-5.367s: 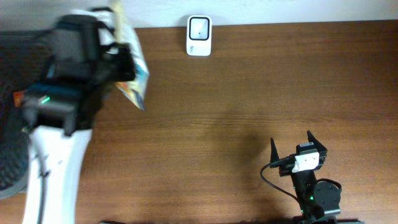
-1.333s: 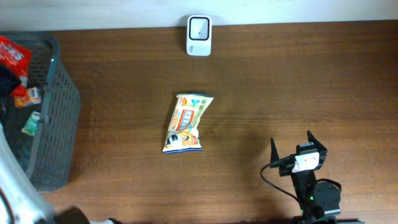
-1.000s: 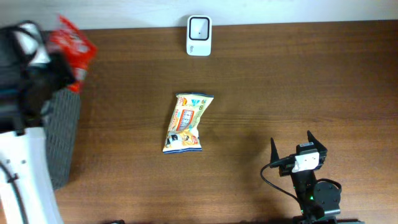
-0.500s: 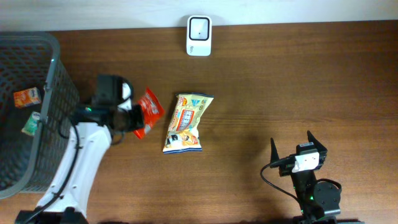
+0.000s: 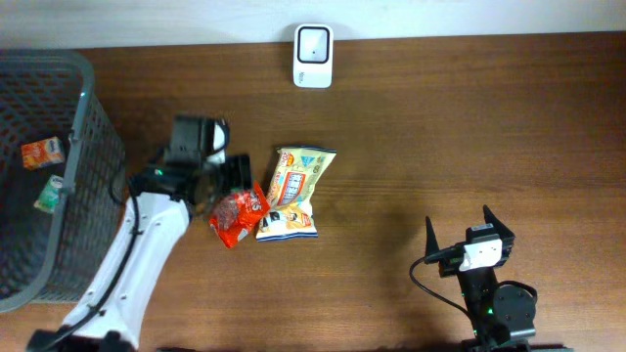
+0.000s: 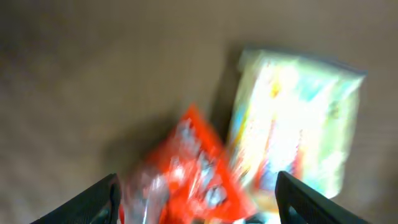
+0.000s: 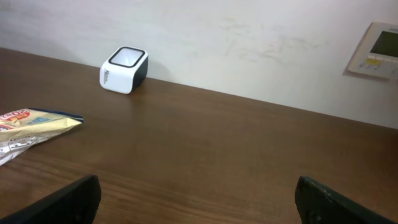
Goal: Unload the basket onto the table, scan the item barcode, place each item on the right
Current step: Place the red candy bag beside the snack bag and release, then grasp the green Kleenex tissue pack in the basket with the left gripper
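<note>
Go with left: spread-jawed left gripper [image 5: 235, 181] right over diagonal red packet [image 5: 238, 213] touching yellow bag [image 5: 293, 191], scanner [image 5: 313, 42] well beyond; right gripper [image 5: 458, 220], also spread, well apart.

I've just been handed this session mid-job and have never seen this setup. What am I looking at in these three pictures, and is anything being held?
Two robot arms work at a brown table. The overhead picture looks straight down; the other two come from a camera on each wrist, that arm's own jaws showing at the bottom. The left gripper stands open over a red snack packet, lying beside a yellow snack packet; nothing is gripped, though that view is blurred. The right gripper is open and empty. A white barcode scanner sits at the far edge; a grey basket holding small items stands on the left.
</note>
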Action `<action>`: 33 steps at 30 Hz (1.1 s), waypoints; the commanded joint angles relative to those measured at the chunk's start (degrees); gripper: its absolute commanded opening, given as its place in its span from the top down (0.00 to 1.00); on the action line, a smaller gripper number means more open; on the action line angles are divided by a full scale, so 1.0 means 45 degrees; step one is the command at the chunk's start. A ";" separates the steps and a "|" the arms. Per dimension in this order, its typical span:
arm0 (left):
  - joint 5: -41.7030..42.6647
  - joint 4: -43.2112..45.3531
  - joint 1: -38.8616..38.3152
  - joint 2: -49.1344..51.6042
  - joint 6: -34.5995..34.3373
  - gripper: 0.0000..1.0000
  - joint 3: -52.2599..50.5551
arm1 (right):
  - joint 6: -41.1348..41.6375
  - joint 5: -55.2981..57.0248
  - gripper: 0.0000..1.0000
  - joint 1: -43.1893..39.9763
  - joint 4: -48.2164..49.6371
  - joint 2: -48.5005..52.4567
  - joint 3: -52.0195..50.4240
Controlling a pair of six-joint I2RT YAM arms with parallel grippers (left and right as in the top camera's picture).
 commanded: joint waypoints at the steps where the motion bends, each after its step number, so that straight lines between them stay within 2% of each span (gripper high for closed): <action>1: -0.1307 -0.0782 0.0155 -0.0238 0.0466 0.18 0.4012 | 0.0092 0.0107 0.01 0.0102 -0.0053 -0.0083 -0.0068; 5: -0.2812 -0.2001 0.1239 -0.0238 0.0461 0.12 0.7538 | 0.0092 0.0107 0.01 0.0102 -0.0053 -0.0083 -0.0068; 8: -0.3993 -0.2259 0.2827 -0.0238 0.0432 0.09 0.8850 | 0.0092 0.0107 0.01 0.0102 -0.0053 -0.0083 -0.0068; 9: -0.4367 -0.2268 0.3410 -0.0238 0.0146 0.02 0.8918 | 0.0092 0.0107 0.01 0.0102 -0.0053 -0.0083 -0.0068; 10: -0.4833 -0.2361 0.4056 -0.0238 -0.0398 0.00 0.8908 | 0.0092 0.0107 0.01 0.0102 -0.0053 -0.0083 -0.0068; 13: -0.5294 -0.2929 0.6169 -0.0015 -0.1792 0.01 0.8728 | 0.0092 0.0107 0.01 0.0102 -0.0053 -0.0083 -0.0068; 17: -0.4362 -0.3264 0.8694 0.1137 -0.1744 0.00 0.8291 | 0.0092 0.0107 0.01 0.0102 -0.0053 -0.0083 -0.0068; 18: -0.4075 -0.3269 0.9039 0.1520 -0.1292 0.00 0.8199 | 0.0092 0.0107 0.01 0.0102 -0.0053 -0.0083 -0.0068; 21: -0.3429 -0.3468 0.9534 0.2754 0.0311 0.00 0.8058 | 0.0092 0.0107 0.01 0.0102 -0.0053 -0.0083 -0.0068; 28: -0.3439 -0.4974 0.9636 0.5333 0.0971 0.06 0.8043 | 0.0092 0.0107 0.01 0.0102 -0.0053 -0.0083 -0.0068; 30: -0.3424 -0.4833 0.9700 0.5625 0.1205 0.08 0.7747 | 0.0092 0.0107 0.01 0.0102 -0.0053 -0.0083 -0.0068; 33: -0.3429 -0.4061 0.9700 0.5746 0.2540 0.08 0.6853 | 0.0092 0.0107 0.01 0.0102 -0.0053 -0.0083 -0.0068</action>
